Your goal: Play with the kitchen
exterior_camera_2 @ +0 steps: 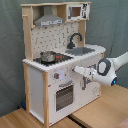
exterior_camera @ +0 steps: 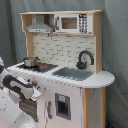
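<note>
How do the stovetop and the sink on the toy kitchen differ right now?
The stovetop is black with red rings and carries a metal pot; the sink is a grey recessed basin with nothing visible in it. A black faucet rises behind the sink, a grey hood hangs above the stovetop. Both sit in one white counter.

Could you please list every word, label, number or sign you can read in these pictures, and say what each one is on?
No text can be read in either exterior view.
Microwave keypad on the kitchen: rows of small marks, too blurred to read.
Dark panel on the lower cabinet door: no legible marking.
Arm: no legible label.
</note>
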You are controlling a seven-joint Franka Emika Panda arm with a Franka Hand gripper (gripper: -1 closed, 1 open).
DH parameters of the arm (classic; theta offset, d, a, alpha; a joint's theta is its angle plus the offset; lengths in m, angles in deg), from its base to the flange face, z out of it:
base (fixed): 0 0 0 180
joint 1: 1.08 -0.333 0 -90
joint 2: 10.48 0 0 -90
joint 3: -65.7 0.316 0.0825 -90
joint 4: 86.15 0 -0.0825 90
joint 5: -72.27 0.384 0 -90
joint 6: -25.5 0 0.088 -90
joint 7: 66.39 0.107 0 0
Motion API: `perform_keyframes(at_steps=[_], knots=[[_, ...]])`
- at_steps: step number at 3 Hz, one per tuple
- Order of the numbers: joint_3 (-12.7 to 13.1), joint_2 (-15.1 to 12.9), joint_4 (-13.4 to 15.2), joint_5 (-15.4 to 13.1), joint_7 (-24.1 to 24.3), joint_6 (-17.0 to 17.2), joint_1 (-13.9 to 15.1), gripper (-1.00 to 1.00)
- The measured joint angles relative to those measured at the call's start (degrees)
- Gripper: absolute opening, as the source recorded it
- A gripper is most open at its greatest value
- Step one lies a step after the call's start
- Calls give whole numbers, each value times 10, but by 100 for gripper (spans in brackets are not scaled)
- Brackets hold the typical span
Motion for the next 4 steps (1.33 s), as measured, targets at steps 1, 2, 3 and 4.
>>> perform_keyframes(at_steps=[1,2,3,4], knots=[[34,-2,-22,-10,12,0,43,100],[61,-3,-34,-12,25,0,69,100],[61,-3,-33,-12,26,0,69,-100],[57,-2,-31,-13,59,5,67,-100]])
